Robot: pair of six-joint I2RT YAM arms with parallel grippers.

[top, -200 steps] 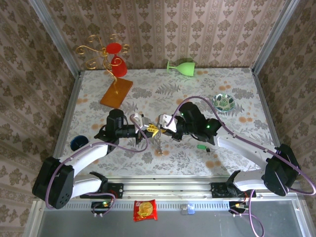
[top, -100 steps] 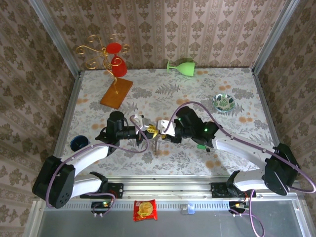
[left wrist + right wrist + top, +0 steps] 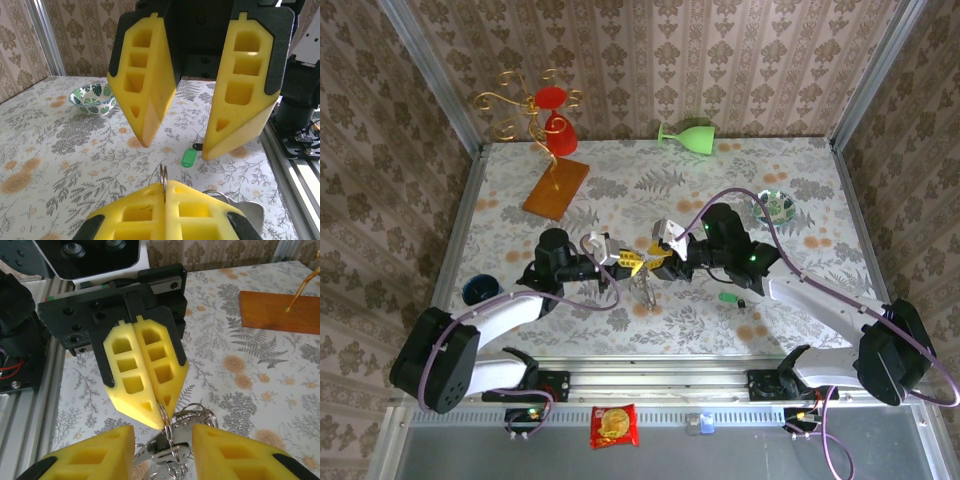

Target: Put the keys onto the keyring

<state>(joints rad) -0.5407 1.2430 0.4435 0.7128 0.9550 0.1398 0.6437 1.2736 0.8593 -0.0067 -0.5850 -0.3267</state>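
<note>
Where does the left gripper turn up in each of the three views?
Top external: left gripper at table centre, tip to tip with the open right gripper.
Left wrist: left gripper at bottom centre, fingers shut.
Right wrist: left gripper mid-frame, tips pointing down.
Shared landmark: the metal ring pinched in its tips.

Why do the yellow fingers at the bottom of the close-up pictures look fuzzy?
Right wrist view: the right gripper's fingers sit by the lens, so they blur, while the left gripper and metal ring look sharp. Left wrist view: same softness at the bottom; the bowl looks clear.
</note>
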